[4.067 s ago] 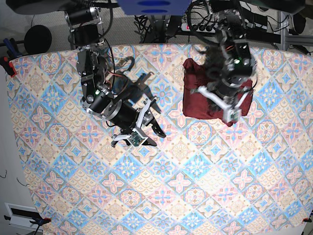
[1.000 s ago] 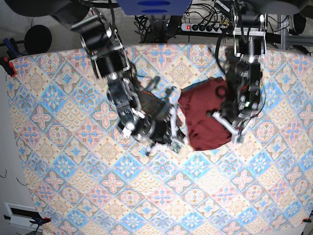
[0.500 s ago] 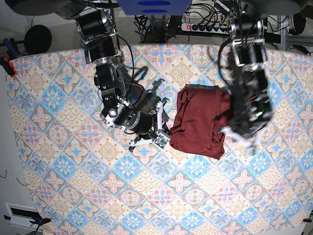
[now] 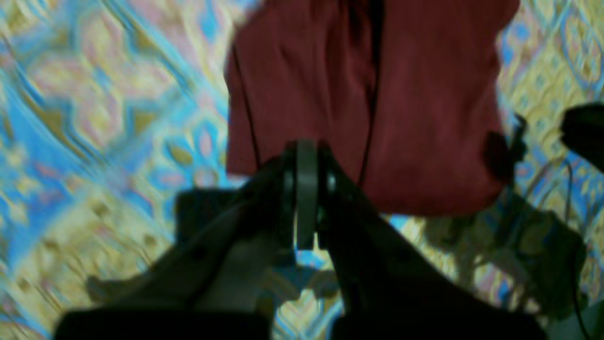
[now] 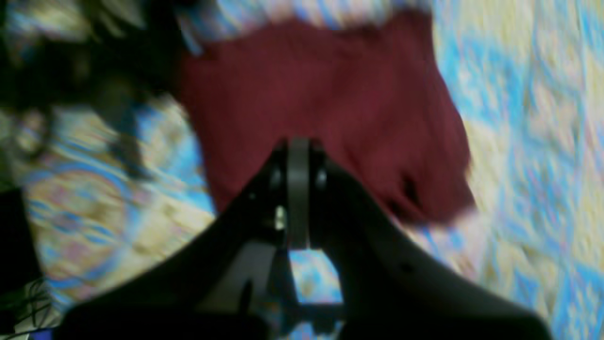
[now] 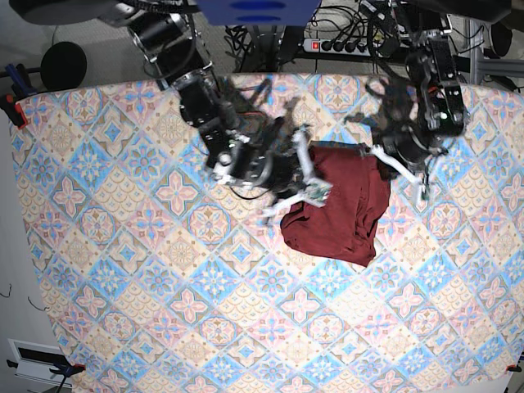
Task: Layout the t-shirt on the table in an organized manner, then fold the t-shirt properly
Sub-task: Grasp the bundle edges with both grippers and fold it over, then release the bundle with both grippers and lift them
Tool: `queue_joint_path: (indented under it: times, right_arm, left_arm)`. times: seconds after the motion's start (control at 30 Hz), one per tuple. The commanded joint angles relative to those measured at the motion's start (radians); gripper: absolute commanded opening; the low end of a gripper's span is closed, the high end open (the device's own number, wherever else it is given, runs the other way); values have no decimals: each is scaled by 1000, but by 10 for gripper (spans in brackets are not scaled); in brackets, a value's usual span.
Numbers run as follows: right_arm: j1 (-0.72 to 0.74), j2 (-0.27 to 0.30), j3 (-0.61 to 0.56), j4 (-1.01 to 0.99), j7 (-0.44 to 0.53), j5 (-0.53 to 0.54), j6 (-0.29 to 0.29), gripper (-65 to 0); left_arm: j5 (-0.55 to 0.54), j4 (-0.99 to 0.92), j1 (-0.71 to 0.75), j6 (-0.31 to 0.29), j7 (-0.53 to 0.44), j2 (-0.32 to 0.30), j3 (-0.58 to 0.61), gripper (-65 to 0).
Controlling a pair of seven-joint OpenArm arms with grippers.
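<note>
On the table (image 6: 98, 270), toward its far middle, the right gripper (image 6: 315, 190) and, further right, the left gripper (image 6: 405, 173) flank the t-shirt (image 6: 340, 213), both with jaws pressed together; whether either pinches cloth cannot be told. Spreading it well likely means drawing opposite edges apart evenly. The plain maroon garment lies bunched and creased.
</note>
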Motion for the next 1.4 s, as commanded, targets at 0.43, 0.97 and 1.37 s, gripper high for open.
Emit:
queue_joint_path:
  times: [0.43,0.97,1.37]
  right_arm:
    - [15,-14,-69,-80,16,9,3,-647]
    - [17,-100,-73,-94,22,9,3,-647]
    - [37,-100,-58,-233,87,12,3,-648]
  left_arm:
    - [-1,-277,-134,-3,-27,-97,-1,-650]
    - [-242,81,62,-3,-18,-23,-416,-650]
    - [-478,67,161,-3,-22,34,-615,-650]
